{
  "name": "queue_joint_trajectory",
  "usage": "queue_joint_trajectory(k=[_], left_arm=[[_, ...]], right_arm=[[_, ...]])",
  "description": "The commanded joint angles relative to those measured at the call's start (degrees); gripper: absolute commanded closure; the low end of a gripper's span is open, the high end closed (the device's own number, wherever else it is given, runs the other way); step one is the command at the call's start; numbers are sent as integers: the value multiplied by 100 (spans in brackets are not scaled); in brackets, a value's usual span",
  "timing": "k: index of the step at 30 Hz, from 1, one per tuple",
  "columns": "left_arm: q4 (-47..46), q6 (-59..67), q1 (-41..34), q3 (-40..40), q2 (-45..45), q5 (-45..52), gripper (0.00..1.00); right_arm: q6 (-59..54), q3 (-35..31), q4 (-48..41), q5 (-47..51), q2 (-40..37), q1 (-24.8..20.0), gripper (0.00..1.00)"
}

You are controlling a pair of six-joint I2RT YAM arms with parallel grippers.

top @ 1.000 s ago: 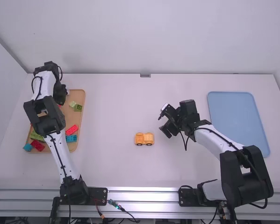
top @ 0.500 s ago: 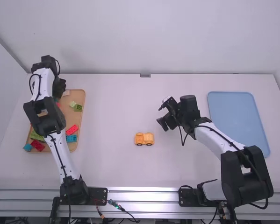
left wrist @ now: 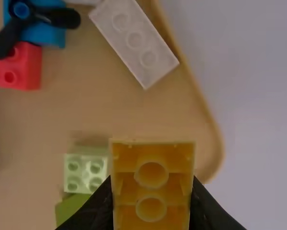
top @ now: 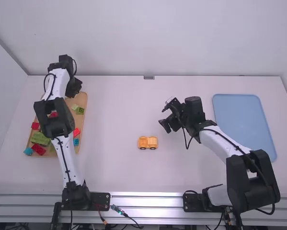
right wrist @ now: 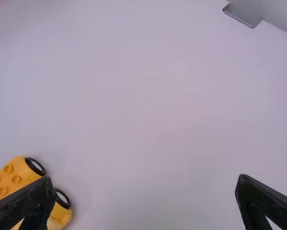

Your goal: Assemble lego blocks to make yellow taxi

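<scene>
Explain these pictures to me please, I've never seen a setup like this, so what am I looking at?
You're looking at a robot with two arms, the left arm and the right arm, at a white table. One picture looks down from above and behind them; the other two come from cameras on the wrists. On the table are a tan tray of colored blocks, a blue tray and a small yellow-orange vehicle with black wheels. The left gripper, over the tan tray, holds a yellow block between its fingers. The right gripper is open, holding nothing.
</scene>
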Motion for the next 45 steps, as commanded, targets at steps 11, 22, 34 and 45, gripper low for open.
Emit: queue_joint_trajectory(k=[11,22,34,45], left_arm=[[3173,1034,-111,-4743,-3551,1064,98],[6132,3523,-1427,-7656,-5260,3919,98],[6849,5923,-2262,-8950,-5623,7311,98],[8510,5390,-2446,-9355,-5574,7761,98]], right_arm=[[103,133,92,-387,-103,15,1],[1547,133,1001,-662,106,15,1],[1526,133,2610,-4610,1013,-334,1],[1569,133,3224,-6164,1457,-302,1]])
